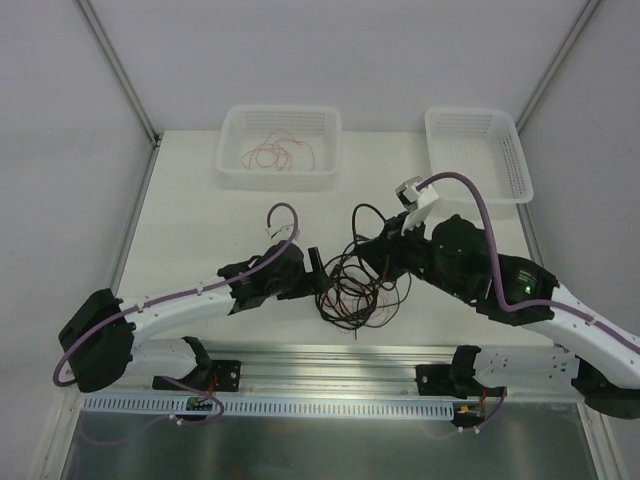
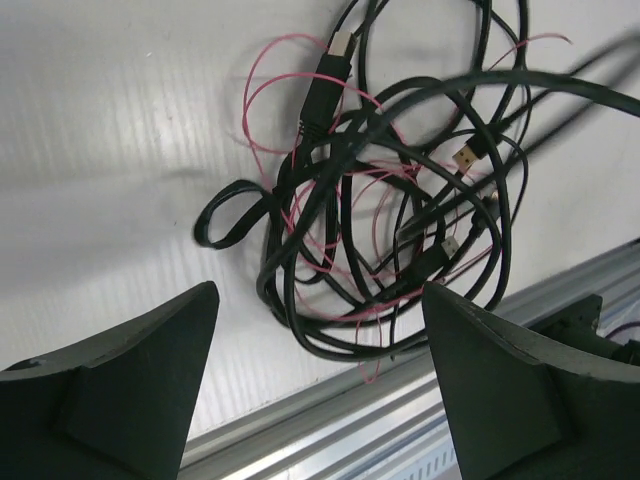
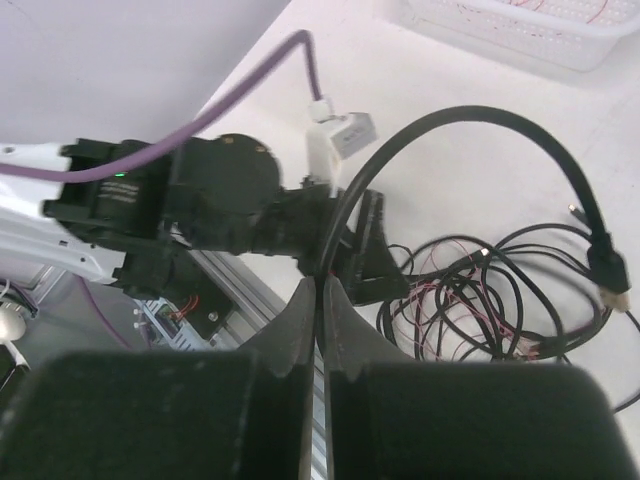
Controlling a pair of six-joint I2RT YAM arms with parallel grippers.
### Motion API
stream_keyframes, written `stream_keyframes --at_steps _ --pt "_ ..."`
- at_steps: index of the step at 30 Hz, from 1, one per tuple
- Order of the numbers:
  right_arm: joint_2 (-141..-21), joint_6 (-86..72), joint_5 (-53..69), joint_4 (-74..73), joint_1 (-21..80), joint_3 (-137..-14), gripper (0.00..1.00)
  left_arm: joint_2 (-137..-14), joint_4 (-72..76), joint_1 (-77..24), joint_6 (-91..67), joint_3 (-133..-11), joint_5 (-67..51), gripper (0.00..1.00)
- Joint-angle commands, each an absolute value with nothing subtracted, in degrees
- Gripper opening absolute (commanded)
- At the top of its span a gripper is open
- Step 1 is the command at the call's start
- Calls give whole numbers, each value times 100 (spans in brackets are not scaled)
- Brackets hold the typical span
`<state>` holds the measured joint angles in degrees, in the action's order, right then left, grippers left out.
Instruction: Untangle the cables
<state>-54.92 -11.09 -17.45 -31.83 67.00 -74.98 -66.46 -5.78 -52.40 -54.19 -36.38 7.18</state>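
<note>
A tangle of black cables [image 1: 355, 288] with fine red-pink wires threaded through it lies on the table between my grippers. In the left wrist view the tangle [image 2: 390, 210] lies just past my open, empty left gripper [image 2: 318, 300], and a black USB plug [image 2: 330, 75] points away from it. In the top view my left gripper [image 1: 316, 266] sits at the tangle's left edge. My right gripper [image 3: 322, 288] is shut on one black cable [image 3: 480, 115], which arches up and ends in a plug [image 3: 610, 278]. In the top view the right gripper [image 1: 368, 250] is at the tangle's upper right.
A white basket [image 1: 232, 165] at the back left holds a loose red-pink wire [image 1: 275, 153]. A second white basket [image 1: 505, 185] stands at the back right. An aluminium rail [image 1: 330, 360] runs along the near table edge, close to the tangle.
</note>
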Motion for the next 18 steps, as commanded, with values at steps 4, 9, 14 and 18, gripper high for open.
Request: stream_keyframes --at_steps 4,9,14,18 --pt "-5072 -756 -1398 -3287 6724 -7866 1 -8040 -62 -5194 -5300 -4455 826 75" --pt "-4703 -642 -2020 -3673 6724 -7910 1 -8797 -61 -5194 -5230 -4641 1010 48" --pt "-4298 -405 -2916 -4138 6724 -8103 1 -8710 -254 -5010 -5203 -4263 1283 9" --pt "-4131 -238 -4006 -4684 6724 -8314 1 -7851 -640 -4527 -4853 -3947 1511 0"
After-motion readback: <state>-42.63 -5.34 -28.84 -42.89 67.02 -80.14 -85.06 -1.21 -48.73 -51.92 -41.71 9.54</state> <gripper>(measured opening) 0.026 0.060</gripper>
